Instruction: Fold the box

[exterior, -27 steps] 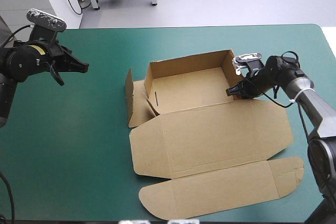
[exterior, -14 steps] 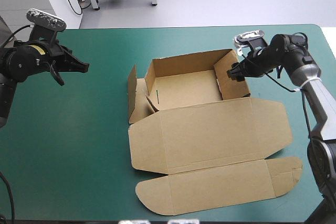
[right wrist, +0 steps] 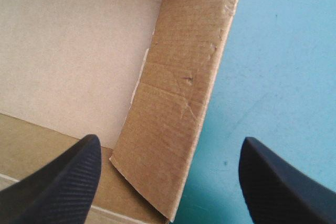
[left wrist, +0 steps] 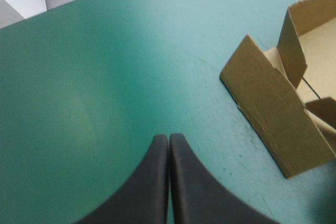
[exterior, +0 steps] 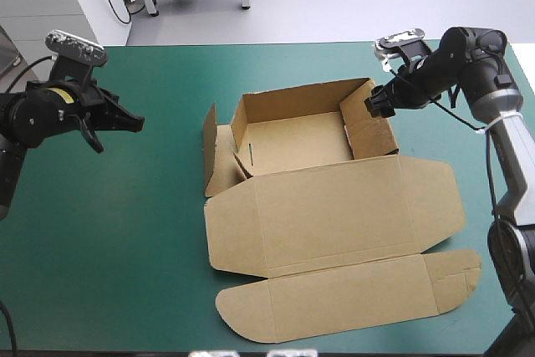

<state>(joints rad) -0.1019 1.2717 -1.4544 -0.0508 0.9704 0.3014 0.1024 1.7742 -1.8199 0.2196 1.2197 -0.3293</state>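
The brown box (exterior: 301,140) stands mid-table as an open tray, its back and side walls raised. Its lid (exterior: 334,215) and long front flap (exterior: 351,298) lie flat toward the near edge. My right gripper (exterior: 376,106) hovers open just above the right side wall (exterior: 368,127). In the right wrist view that wall (right wrist: 178,93) stands upright between the gripper's (right wrist: 169,141) spread fingers, untouched. My left gripper (exterior: 125,119) is shut on nothing, above the cover well left of the box. Ahead of this gripper (left wrist: 169,140), the left wrist view shows the box's left side flap (left wrist: 273,124).
The teal-green cover (exterior: 125,232) surrounds the box. The left side flap (exterior: 209,152) leans outward from the tray. The front flap's rounded ends reach close to the table's near edge.
The right side wall has stayed upright. My right gripper rose and drew back toward the far edge. The left arm barely shifted.
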